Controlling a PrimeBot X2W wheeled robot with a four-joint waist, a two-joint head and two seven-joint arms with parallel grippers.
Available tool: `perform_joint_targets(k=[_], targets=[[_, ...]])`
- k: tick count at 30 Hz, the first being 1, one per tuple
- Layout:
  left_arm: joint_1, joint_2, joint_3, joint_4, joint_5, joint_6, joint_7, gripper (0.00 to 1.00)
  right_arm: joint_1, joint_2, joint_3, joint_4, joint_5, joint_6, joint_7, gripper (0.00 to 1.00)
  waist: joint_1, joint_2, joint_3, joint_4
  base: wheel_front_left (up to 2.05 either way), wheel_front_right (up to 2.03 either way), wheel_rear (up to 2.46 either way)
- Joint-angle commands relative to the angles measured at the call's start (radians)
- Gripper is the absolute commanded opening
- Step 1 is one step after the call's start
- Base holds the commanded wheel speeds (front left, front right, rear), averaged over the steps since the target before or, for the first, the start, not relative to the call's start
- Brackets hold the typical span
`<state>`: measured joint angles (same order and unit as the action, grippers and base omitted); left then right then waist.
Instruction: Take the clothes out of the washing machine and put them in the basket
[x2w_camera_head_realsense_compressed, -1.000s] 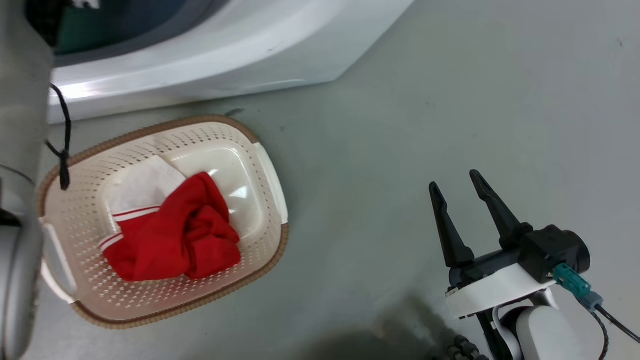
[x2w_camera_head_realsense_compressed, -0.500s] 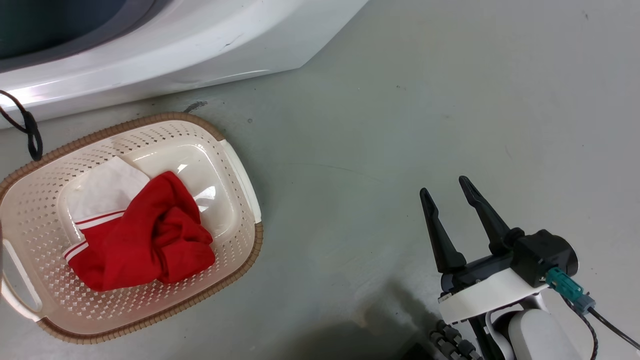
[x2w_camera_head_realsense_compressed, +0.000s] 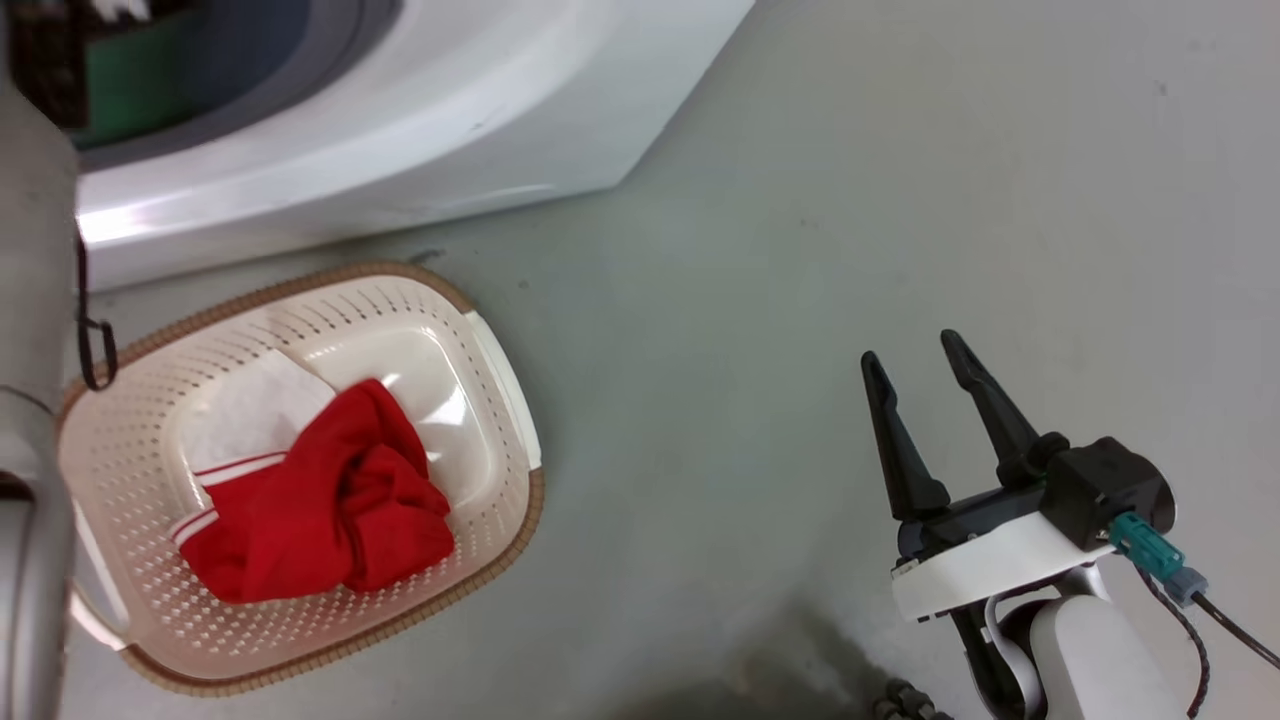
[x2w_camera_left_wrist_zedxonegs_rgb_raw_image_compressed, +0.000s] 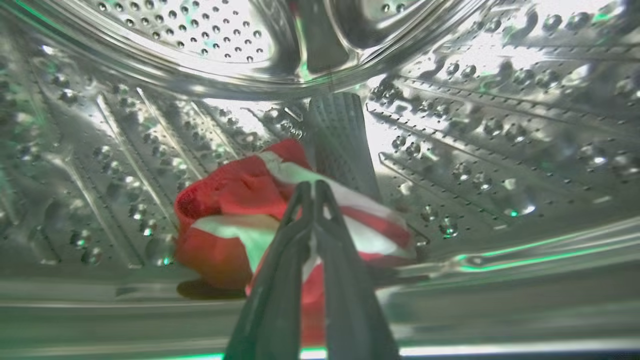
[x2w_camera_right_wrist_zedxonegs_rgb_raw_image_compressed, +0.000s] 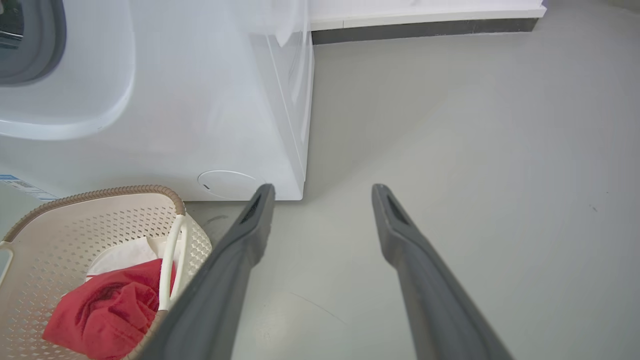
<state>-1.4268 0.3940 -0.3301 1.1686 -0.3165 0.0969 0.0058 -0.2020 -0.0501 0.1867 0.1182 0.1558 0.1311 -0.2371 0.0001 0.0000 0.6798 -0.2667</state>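
Inside the steel drum (x2w_camera_left_wrist_zedxonegs_rgb_raw_image_compressed: 500, 125) of the washing machine (x2w_camera_head_realsense_compressed: 400, 130), the left gripper (x2w_camera_left_wrist_zedxonegs_rgb_raw_image_compressed: 312, 189) has its two dark fingers pressed together, tip against tip, with no gap at the ends. Right at those tips and beneath them lies a striped garment (x2w_camera_left_wrist_zedxonegs_rgb_raw_image_compressed: 235, 195), red with white bands, bunched on the drum's bottom. It spreads to both sides of the fingers, more to their left. A ribbed lifter (x2w_camera_left_wrist_zedxonegs_rgb_raw_image_compressed: 340, 140) rises just beyond the tips, behind the cloth. Whether any fabric is caught in the pinch cannot be told.

The right gripper (x2w_camera_head_realsense_compressed: 908, 347) is spread wide and holds nothing, poised over the bare grey floor (x2w_camera_head_realsense_compressed: 800, 250). Well off to its left stands the basket (x2w_camera_head_realsense_compressed: 300, 285), close to the machine's front. In it lies a second red garment (x2w_camera_head_realsense_compressed: 330, 500), crumpled, partly covering some white cloth (x2w_camera_head_realsense_compressed: 250, 415). Ahead of that claw's left finger is the machine's lower corner.
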Motion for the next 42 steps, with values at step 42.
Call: perform_joint_targets(k=[42], targets=[[0.877,-0.151,0.187,-0.672,-0.003,-0.077,-0.271,0.0,0.252,0.0,-0.087,-0.016,0.016,-0.001,0.101,1.0,-0.0001,0.0,-0.68,0.192,0.0,0.0,0.0]])
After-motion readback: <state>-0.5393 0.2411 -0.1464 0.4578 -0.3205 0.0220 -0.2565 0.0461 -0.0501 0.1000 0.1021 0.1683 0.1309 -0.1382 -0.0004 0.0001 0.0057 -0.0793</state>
